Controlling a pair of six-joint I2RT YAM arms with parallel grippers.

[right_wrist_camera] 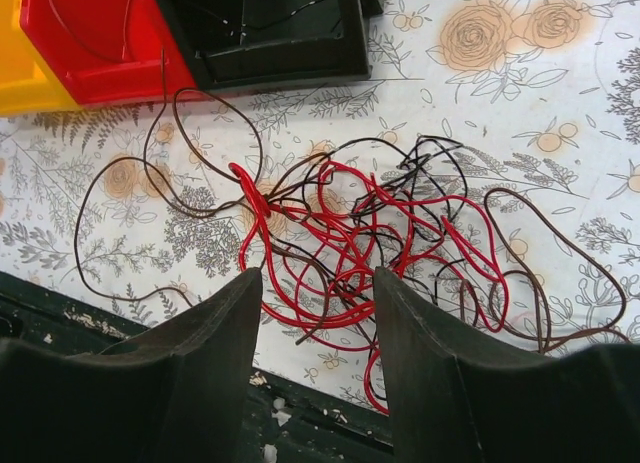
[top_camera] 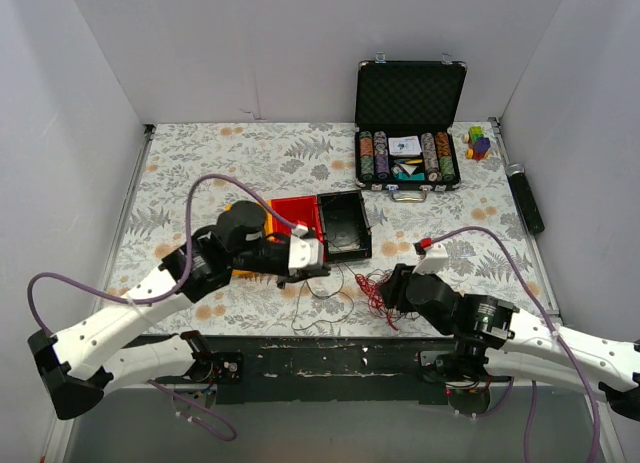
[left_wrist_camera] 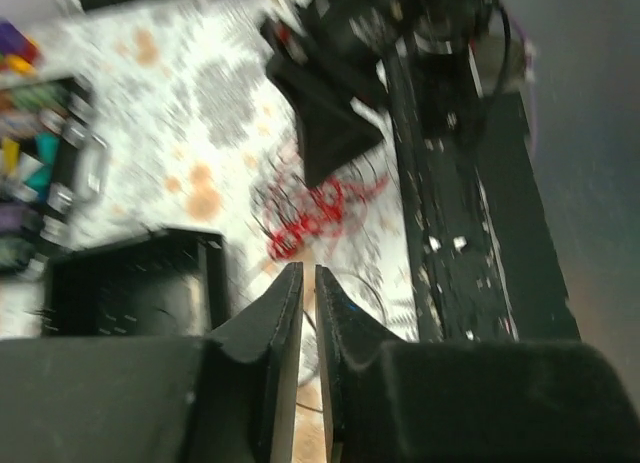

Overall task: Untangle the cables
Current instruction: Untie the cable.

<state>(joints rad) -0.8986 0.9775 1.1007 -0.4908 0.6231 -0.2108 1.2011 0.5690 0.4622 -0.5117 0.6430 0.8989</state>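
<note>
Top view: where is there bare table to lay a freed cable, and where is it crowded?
Bare: the far left of the table, between back wall, chip case and red tray. Crowded: near centre, where the cables sprawl before the black tray.

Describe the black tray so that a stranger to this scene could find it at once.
On the floral table, a row of shallow trays sits near the middle, just beyond the tangled cables. The black tray is at the right end of that row in the top view, beside the red tray. Unlike the black chip case farther back, it has no lid.
</note>
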